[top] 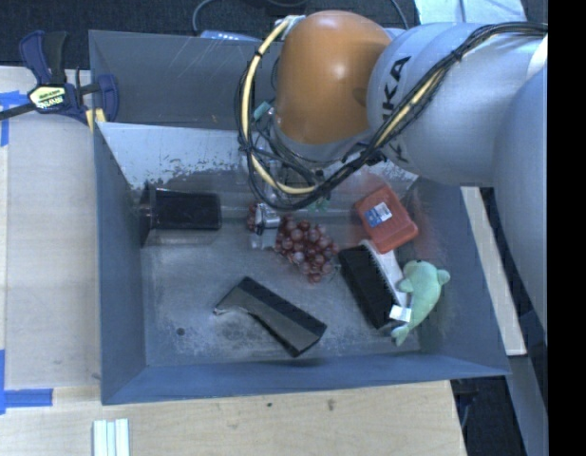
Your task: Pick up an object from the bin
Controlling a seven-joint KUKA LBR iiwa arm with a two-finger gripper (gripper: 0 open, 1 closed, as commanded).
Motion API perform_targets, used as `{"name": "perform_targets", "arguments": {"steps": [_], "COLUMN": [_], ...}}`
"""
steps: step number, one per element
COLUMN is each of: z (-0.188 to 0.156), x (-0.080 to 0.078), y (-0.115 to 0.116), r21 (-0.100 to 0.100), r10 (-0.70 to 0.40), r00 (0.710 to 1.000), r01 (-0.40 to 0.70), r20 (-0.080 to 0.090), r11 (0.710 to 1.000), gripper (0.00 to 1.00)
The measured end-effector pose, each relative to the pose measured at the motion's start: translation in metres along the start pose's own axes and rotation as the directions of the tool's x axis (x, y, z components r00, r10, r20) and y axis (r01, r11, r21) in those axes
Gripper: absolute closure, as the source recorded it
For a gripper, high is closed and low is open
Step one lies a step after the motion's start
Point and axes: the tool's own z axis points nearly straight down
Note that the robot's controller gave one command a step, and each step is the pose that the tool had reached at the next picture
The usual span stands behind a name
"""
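The grey metal bin (122,283) has a floor speckled with dark scuffs. The bunch of plastic grapes (305,243) is dark red. The flat orange-red box (386,218) bears a blue-and-white label. The soft toy (423,291) is pale green. The rectangular block (183,210), long brush (367,285) and angled bar (274,314) are black. The domed wrist cover (326,74) is orange.

room is lying open at the bin's (119,283) left front; clutter is crowding the right

bare floor is stretching between the black box (183,210) at the left back and the black wedge (274,316) near the front. the grapes (305,245) are sitting mid-bin, just beside the brush (367,285). the red box (385,218) and green plush (421,293) are filling the right side, leaving narrow gaps. the arm (330,74) is hanging over the back middle.
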Motion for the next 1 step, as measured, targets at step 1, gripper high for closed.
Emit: {"name": "perform_targets", "arguments": {"steps": [1], "z": [0.0288], "x": [0.0039], "y": [0.0110], "r21": [0.000], "r10": [-0.104], "r00": [0.995], "r01": [0.104], "r20": [-0.004], "r11": [0.995], "gripper": [0.00]}}
